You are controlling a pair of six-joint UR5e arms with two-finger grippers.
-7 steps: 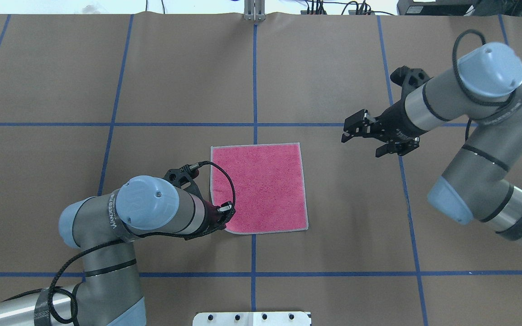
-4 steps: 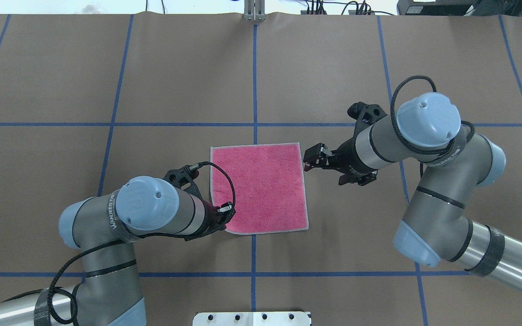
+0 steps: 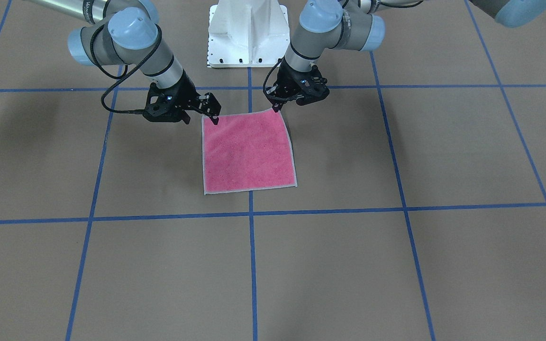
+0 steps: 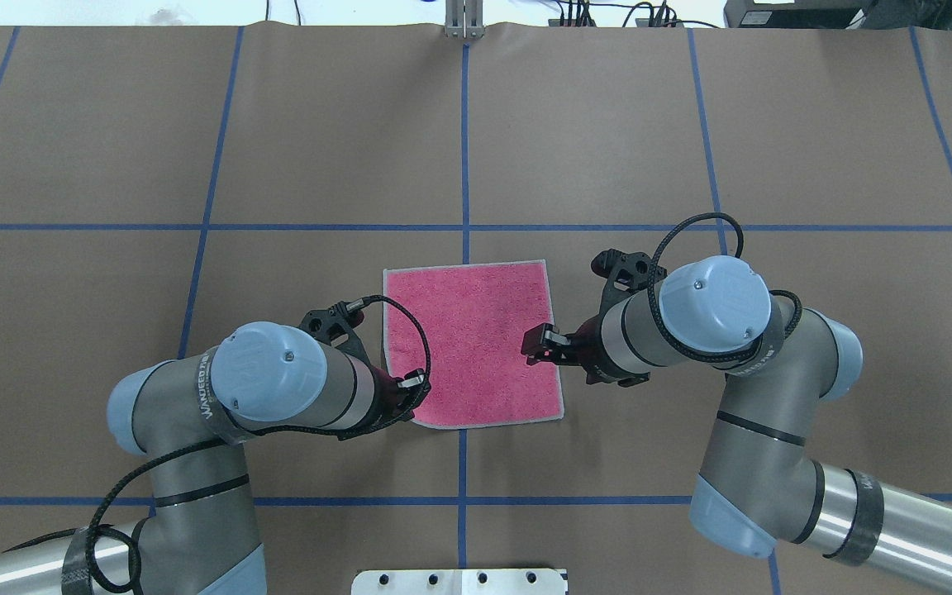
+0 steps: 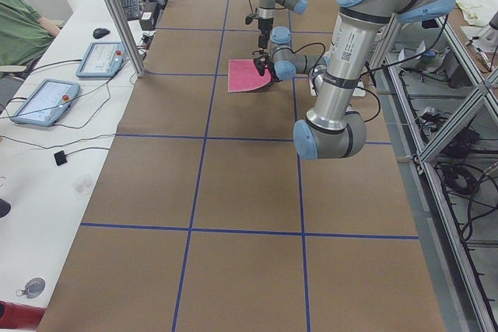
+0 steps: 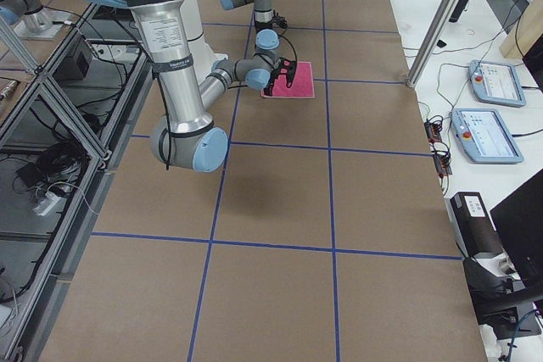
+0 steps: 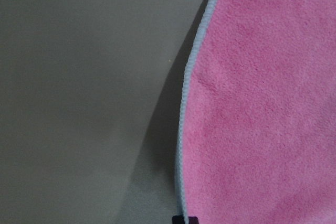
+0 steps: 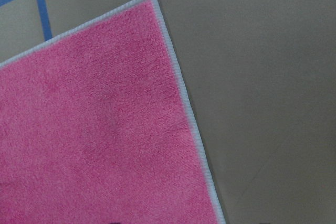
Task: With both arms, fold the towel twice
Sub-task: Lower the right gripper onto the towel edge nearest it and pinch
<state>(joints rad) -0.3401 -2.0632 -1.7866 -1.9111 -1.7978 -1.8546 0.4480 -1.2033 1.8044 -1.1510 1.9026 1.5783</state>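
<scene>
Towel (image 4: 472, 343): pink face up on table (image 4: 608, 124), between your 2 grippers.
L gripper (image 4: 411, 390): jaws clamped on towel's near-L corner, slightly raised.
R gripper (image 4: 535, 347): jaws apart at near-R corner.

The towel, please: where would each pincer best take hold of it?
Take the towel by its two corners nearest the pedestal: left pincer from its left side, right pincer from its right. It lies unfolded, pink face up, so only the thin stitched edge offers a hold.
</scene>
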